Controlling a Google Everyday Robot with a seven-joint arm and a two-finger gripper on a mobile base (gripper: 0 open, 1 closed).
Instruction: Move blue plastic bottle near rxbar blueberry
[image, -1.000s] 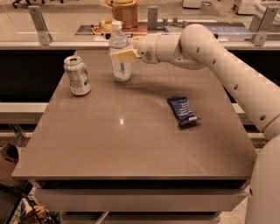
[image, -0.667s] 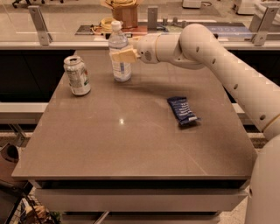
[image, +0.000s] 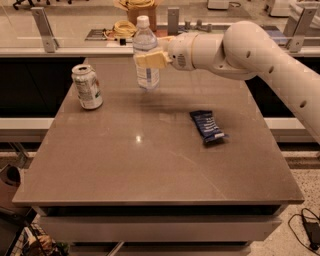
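Observation:
The blue plastic bottle (image: 145, 70), clear with a white cap and a pale label, is upright at the far middle of the table. My gripper (image: 149, 59) reaches in from the right and is shut on the bottle's upper body, with a yellowish finger (image: 152, 60) across its front. The bottle's base is at or just above the tabletop. The rxbar blueberry (image: 208, 126), a flat dark blue wrapper with white lettering, lies on the right half of the table, well to the right of the bottle and nearer the front.
A dented silver-green can (image: 87, 87) stands at the far left of the brown table (image: 150, 170). Behind the table runs a counter with a glass rail, cables and a box (image: 135, 10). My white arm (image: 260, 55) spans the far right.
The bottle and my gripper have shifted slightly to the right and seem a little lifted. The can and the bar have not moved.

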